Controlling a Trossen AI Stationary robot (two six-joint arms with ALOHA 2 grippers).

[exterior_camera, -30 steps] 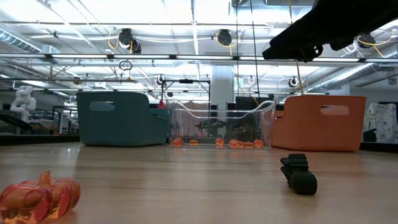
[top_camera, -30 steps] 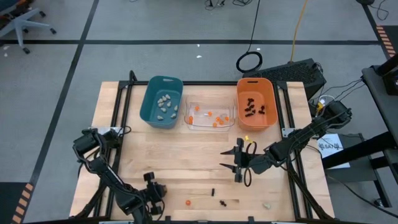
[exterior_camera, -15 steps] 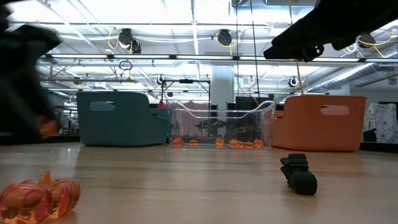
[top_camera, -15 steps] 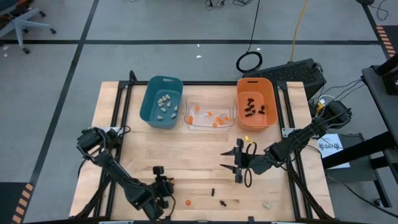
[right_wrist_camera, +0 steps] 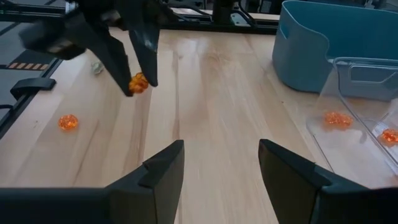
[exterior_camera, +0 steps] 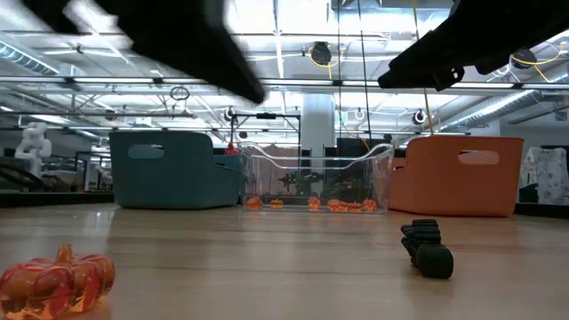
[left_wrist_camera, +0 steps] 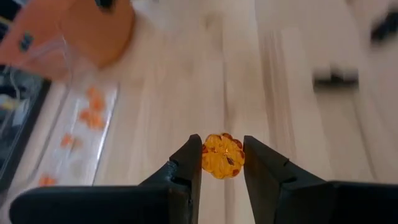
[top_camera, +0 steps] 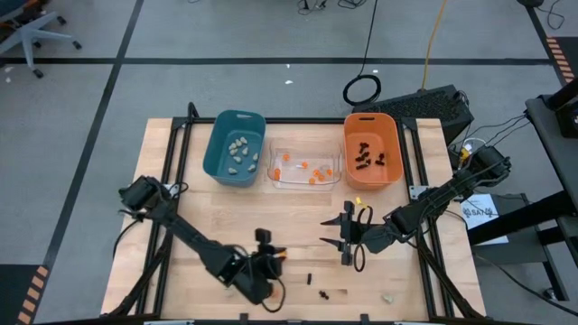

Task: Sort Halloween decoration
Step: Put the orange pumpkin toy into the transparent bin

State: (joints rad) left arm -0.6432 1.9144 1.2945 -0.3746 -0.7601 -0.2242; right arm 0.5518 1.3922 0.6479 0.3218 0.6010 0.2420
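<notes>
My left gripper hangs above the table's near middle, shut on a small round orange trinket, which the right wrist view also shows. My right gripper waits open right of centre with nothing between its fingers. Another orange trinket lies on the table near the front edge. Two black spidery ones and a pale lump lie near it. At the far side stand the teal bin, the clear bin and the orange bin. My left gripper pinches the orange trinket by two opposite sides between its two fingertips. The fingers slant down from the table's left. The trinket hangs clear of the table.
The teal bin holds pale lumps, the clear bin orange trinkets, the orange bin black ones. Bare wood lies between the grippers and the bins. A black frame rail runs along the table's left side and another along its right.
My left gripper has risen from the table's near left and swung toward the right, rolling its wrist, with the orange trinket between its fingers. My right arm has kept still.
</notes>
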